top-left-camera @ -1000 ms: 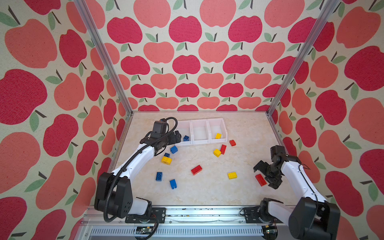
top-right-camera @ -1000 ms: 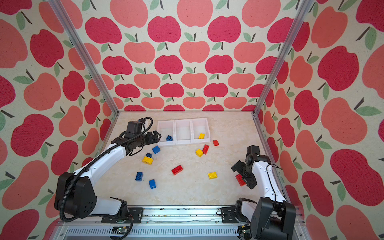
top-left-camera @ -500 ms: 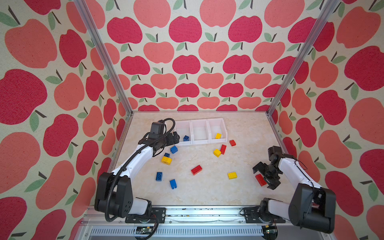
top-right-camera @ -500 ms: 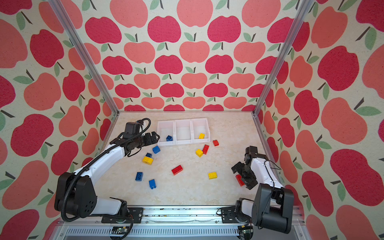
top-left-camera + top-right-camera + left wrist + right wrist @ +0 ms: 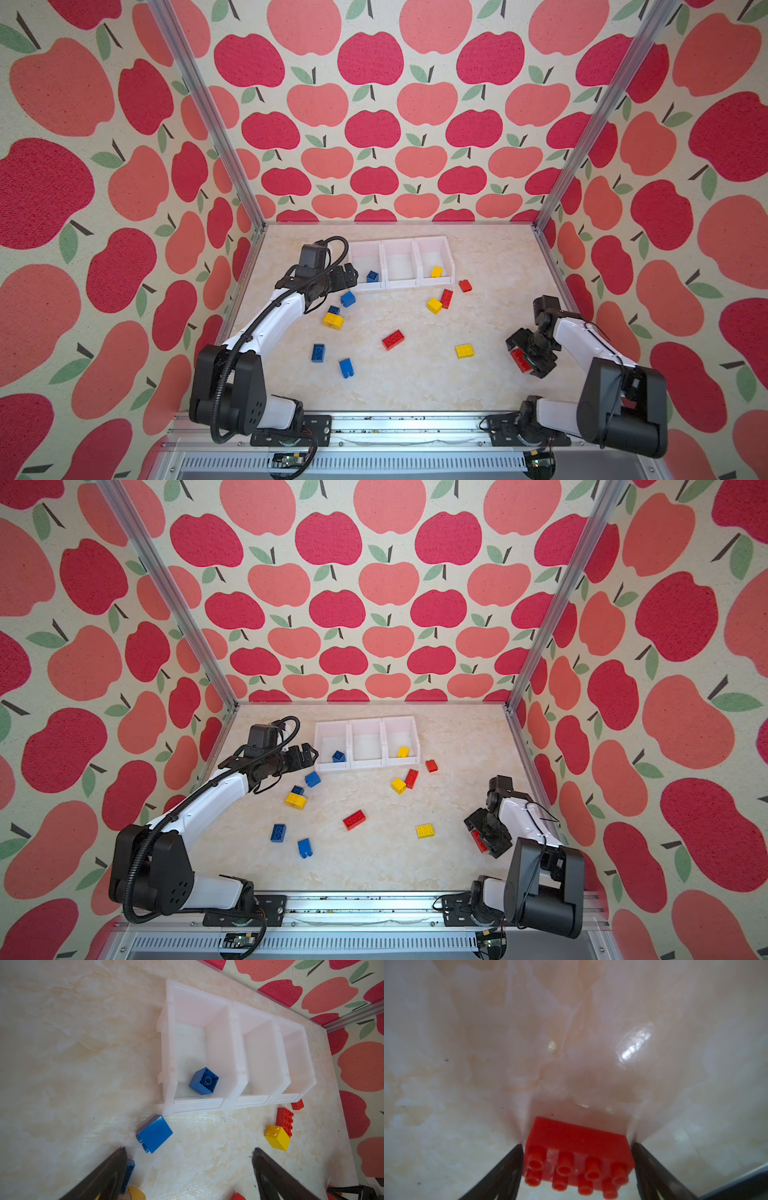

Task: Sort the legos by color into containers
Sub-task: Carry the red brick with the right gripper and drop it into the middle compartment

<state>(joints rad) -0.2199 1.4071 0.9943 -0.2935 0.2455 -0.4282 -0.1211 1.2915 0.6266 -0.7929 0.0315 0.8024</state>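
Observation:
Three joined white containers (image 5: 399, 286) stand at the back. The left one holds a blue lego (image 5: 204, 1081), and the right one holds a yellow lego (image 5: 436, 272). My left gripper (image 5: 188, 1150) hovers open beside the left container's front corner with nothing between its fingers, and a blue lego (image 5: 154, 1133) lies just ahead of it. At the right edge of the floor, my right gripper (image 5: 577, 1147) has its fingers against both ends of an oblong red lego (image 5: 579, 1147) that rests studs up on the floor, seen in both top views (image 5: 519, 358) (image 5: 478, 840).
Loose legos lie across the marble floor: blue ones (image 5: 318, 353) (image 5: 345, 368), a yellow one (image 5: 333, 320) touching a small blue one (image 5: 333, 310), red ones (image 5: 392, 339) (image 5: 446, 298) (image 5: 465, 285), and yellow ones (image 5: 434, 305) (image 5: 464, 350). Apple-patterned walls enclose three sides.
My right gripper's fingers have closed in from wide open onto the ends of the red lego. The left gripper has drawn slightly away from the left container.

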